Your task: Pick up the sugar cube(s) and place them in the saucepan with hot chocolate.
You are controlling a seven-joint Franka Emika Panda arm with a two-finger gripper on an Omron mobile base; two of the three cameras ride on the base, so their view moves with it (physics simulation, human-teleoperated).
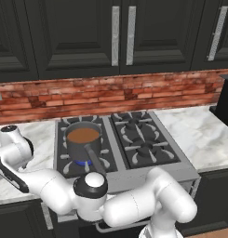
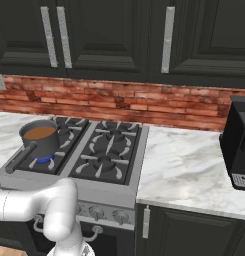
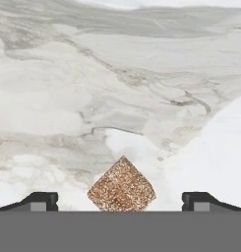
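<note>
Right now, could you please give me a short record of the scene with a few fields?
Setting: marble counter and a gas stove below dark cabinets, brick wall behind.
Saucepan: on the front left burner, a blue flame under it, orange-brown liquid inside, handle toward the robot.
Sugar cube: brown and speckled, lying on the marble counter.
Gripper: open, one fingertip on each side of the sugar cube, not touching it.
Other: black appliance on the counter at the right.

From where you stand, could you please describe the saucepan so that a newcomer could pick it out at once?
Start at the black four-burner stove set in the marble counter below the brick wall. On its front left burner, over a small blue flame, stands the saucepan, dark grey metal. It is the one vessel on the stove, filled with smooth orange-brown liquid, its long straight handle pointing toward the robot.
</note>
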